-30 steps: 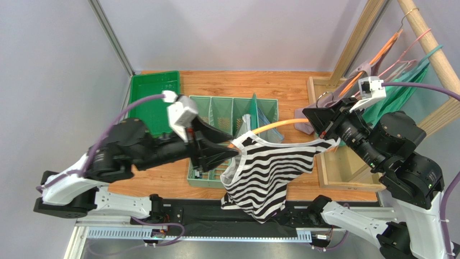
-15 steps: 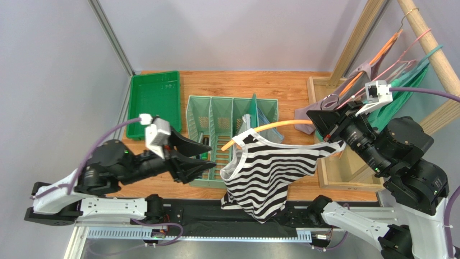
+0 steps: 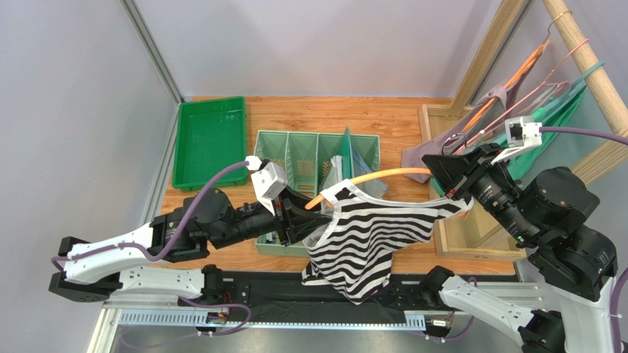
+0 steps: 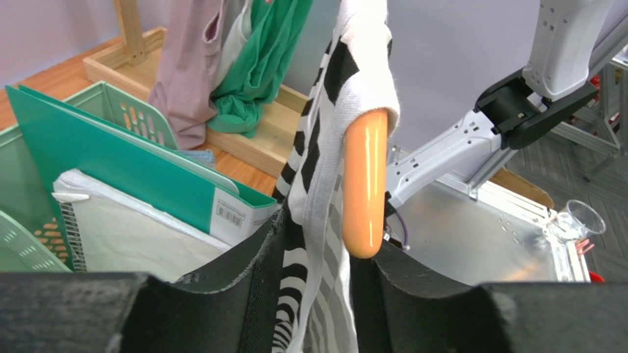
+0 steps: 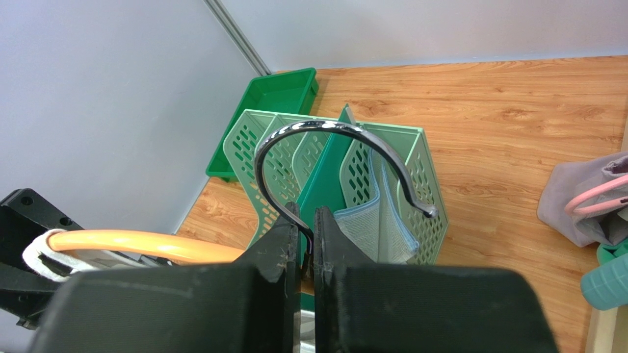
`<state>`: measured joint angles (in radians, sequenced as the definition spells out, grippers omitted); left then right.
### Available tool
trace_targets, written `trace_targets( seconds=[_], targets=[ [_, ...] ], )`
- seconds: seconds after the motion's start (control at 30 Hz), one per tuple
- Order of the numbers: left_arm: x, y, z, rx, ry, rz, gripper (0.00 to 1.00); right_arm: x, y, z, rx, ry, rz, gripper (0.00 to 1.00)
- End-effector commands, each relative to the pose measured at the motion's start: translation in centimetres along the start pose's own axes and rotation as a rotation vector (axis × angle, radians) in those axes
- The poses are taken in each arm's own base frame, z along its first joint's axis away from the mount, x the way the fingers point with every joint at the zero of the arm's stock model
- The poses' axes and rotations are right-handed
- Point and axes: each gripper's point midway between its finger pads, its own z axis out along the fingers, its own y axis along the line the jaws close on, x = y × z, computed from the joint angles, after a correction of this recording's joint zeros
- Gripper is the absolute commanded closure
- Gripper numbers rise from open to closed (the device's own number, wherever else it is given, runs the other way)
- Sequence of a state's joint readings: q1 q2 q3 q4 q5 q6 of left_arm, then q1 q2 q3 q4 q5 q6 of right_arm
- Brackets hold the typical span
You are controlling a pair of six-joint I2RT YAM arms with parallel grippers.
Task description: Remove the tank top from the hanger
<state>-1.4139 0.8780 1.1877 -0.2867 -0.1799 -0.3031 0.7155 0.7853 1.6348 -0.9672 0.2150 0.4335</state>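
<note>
A black-and-white striped tank top (image 3: pixel 365 235) hangs from an orange hanger (image 3: pixel 383 174) held in the air above the table's near edge. My right gripper (image 3: pixel 451 193) is shut on the hanger's metal hook (image 5: pixel 332 129); in the right wrist view its jaws (image 5: pixel 307 220) pinch the wire at the hook's base. My left gripper (image 3: pixel 313 219) is at the hanger's left end. In the left wrist view it (image 4: pixel 324 250) stands open, straddling the tank top's shoulder strap (image 4: pixel 317 147). The orange hanger tip (image 4: pixel 365 184) pokes down just above the right finger.
A light green file rack (image 3: pixel 295 151) with a folder (image 4: pixel 110 154) and papers stands under the hanger. A dark green tray (image 3: pixel 210 143) lies at the back left. At the right, a wooden clothes rack (image 3: pixel 582 44) carries more hangers and garments over a wooden base (image 3: pixel 464 235).
My left arm pulled back to the left, then came forward again to the strap at the hanger's left end, its jaws narrower. The right gripper and hanger drifted slightly right.
</note>
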Motion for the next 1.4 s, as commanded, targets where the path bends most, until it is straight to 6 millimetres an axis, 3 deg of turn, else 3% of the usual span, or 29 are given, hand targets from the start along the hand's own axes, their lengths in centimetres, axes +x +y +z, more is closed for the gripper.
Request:
trace_targets(
  seconds=[0.0, 0.17, 0.43, 0.7, 0.87, 1.1, 1.2, 1.37],
  targets=[
    [-1.9, 0.0, -0.5, -0.003, -0.092, -0.009, 0.59, -2.4, 1.3, -0.5, -0.054, -0.092, 0.045, 1.0],
    [-1.8, 0.4, -1.0, -0.016, -0.102, -0.017, 0.62, -2.3, 1.4, -0.4, -0.063, -0.089, 0.045, 1.0],
    [-2.0, 0.1, 0.0, -0.013, -0.107, -0.026, 0.64, -2.2, 1.7, -0.6, -0.081, -0.091, 0.064, 1.0],
    [-2.4, 1.4, -0.4, -0.088, -0.118, -0.043, 1.0, -2.0, 1.4, -1.1, -0.075, -0.092, 0.067, 1.0],
    [-4.1, 2.7, -2.2, -0.155, -0.184, -0.07, 1.0, -1.5, 0.6, -1.3, -0.046, -0.091, 0.056, 1.0],
    [-6.0, 3.3, -4.0, -0.179, -0.247, -0.074, 1.0, -0.2, -2.7, -1.8, 0.094, -0.084, 0.011, 1.0],
    [-6.1, 3.2, -4.3, -0.165, -0.253, -0.072, 1.0, -0.4, -4.6, -2.0, 0.198, -0.101, 0.013, 1.0],
    [-6.5, 1.8, -4.5, -0.087, -0.263, -0.061, 1.0, -0.7, -5.9, -1.6, 0.285, -0.126, 0.046, 1.0]
  ],
)
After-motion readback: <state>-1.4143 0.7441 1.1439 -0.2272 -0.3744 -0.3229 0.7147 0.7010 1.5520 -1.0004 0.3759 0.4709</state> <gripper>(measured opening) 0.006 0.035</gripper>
